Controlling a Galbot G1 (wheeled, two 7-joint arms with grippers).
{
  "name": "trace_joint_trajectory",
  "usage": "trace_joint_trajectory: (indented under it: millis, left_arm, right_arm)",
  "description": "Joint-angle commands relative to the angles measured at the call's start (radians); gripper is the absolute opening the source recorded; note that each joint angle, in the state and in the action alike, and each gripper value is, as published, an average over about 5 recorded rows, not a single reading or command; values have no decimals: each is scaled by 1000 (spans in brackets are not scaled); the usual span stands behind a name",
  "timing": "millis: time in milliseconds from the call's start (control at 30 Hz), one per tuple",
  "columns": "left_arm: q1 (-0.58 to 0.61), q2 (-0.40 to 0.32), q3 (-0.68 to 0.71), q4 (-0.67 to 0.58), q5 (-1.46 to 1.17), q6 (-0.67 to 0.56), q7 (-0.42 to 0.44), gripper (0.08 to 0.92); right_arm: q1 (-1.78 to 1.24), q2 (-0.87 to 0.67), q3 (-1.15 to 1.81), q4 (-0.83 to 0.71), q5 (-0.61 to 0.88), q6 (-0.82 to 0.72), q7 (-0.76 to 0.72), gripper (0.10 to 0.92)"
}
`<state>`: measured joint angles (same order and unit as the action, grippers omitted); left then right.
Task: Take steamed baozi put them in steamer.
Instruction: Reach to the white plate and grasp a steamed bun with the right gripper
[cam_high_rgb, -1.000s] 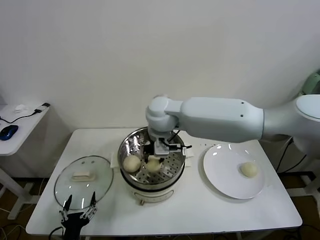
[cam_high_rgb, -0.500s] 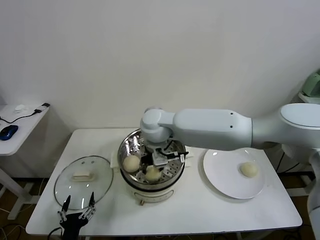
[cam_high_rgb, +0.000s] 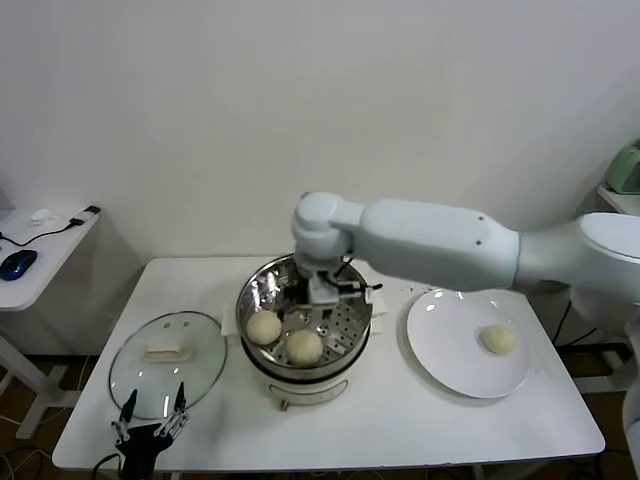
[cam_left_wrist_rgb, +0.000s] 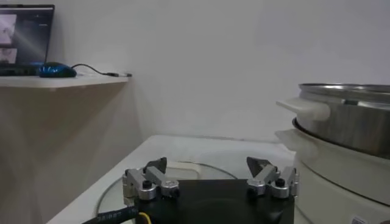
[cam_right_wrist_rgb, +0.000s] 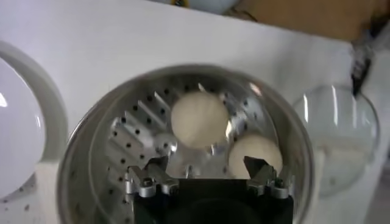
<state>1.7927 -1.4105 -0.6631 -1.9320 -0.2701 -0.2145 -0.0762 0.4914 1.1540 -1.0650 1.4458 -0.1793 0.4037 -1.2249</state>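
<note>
Item: right gripper (cam_high_rgb: 322, 292), jaws apart and empty, hovering over the steamer (cam_high_rgb: 258, 288) at frame centre. Two baozi (cam_high_rgb: 305, 346) are sitting on its tray; one is waiting on the plate (cam_high_rgb: 440, 355) (centre right). Advice: lift straight, clearing the rim. Left gripper (cam_high_rgb: 150, 428), parked open, lower left.

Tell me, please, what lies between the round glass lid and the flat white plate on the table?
The shiny stainless-steel steamer stands between the glass lid and the white plate, holding two cream-white baozi; the head view shows it.
</note>
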Motion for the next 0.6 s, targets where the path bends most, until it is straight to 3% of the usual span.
trace_joint_trajectory:
  millis: [33, 233, 600]
  left_arm:
    - [-5, 1, 9, 1, 3, 0, 3, 823]
    - [-12, 2, 19, 7, 7, 2, 5, 823]
    - [-14, 5, 22, 19, 7, 3, 5, 823]
  right_arm:
    - [6, -336, 196, -260, 327, -493, -25, 823]
    - [-149, -501, 208, -484, 286, -516, -44, 823]
    - [-465, -622, 270, -460, 152, -469, 6, 823]
